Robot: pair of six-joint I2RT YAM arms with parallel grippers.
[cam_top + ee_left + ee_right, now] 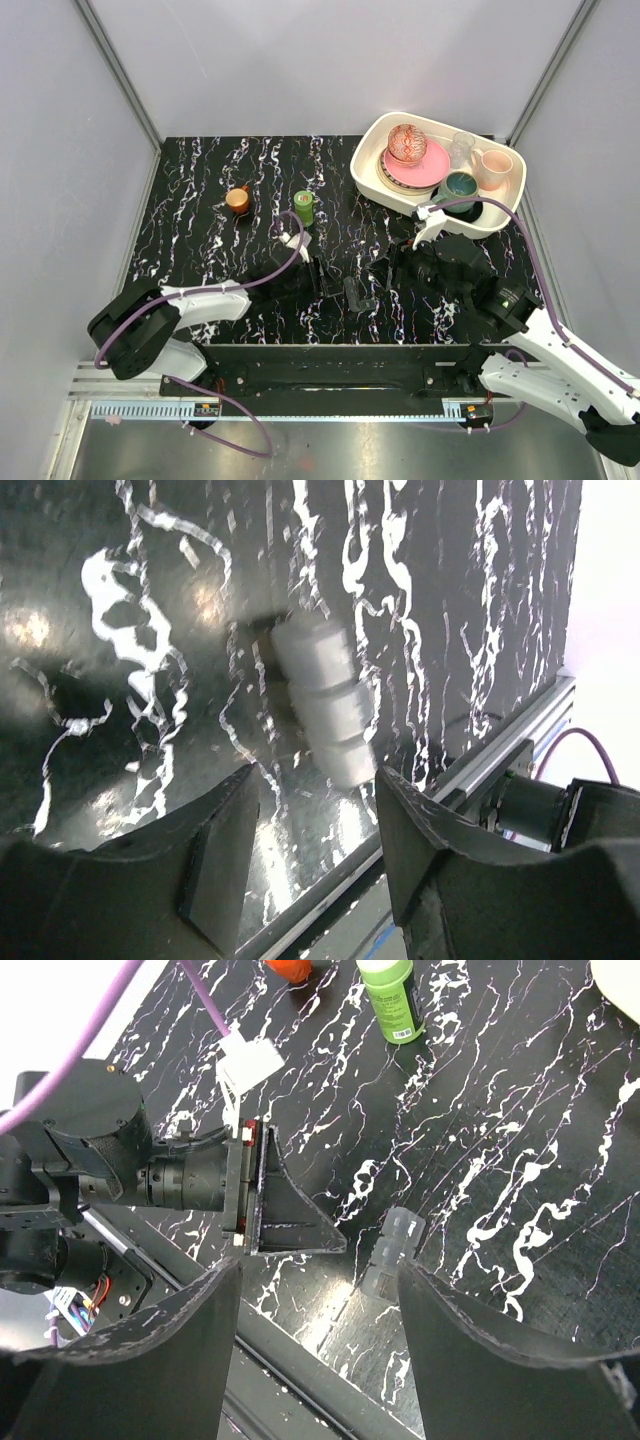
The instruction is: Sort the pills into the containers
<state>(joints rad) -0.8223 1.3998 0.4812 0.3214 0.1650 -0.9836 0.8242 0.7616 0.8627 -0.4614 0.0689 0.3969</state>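
The containers are one small translucent pill box, a strip of three compartments (325, 715), lying flat on the black marbled table near its front edge (357, 292). My left gripper (312, 830) is open, and the box lies just past its fingertips, nearer the right finger (425, 850). My right gripper (320, 1305) is open too, high over the table, with the pill box (392, 1251) in view beside the tip of its right finger (460, 1340). In the top view the left gripper (320, 275) and right gripper (386, 270) flank the box. No pills show.
A green bottle (303, 206) and a small orange cup (238, 199) stand behind the grippers at mid-table. A white tray (366, 176) holding plates, bowls and cups sits at the back right. The metal rail of the table's front edge (470, 775) runs close to the box.
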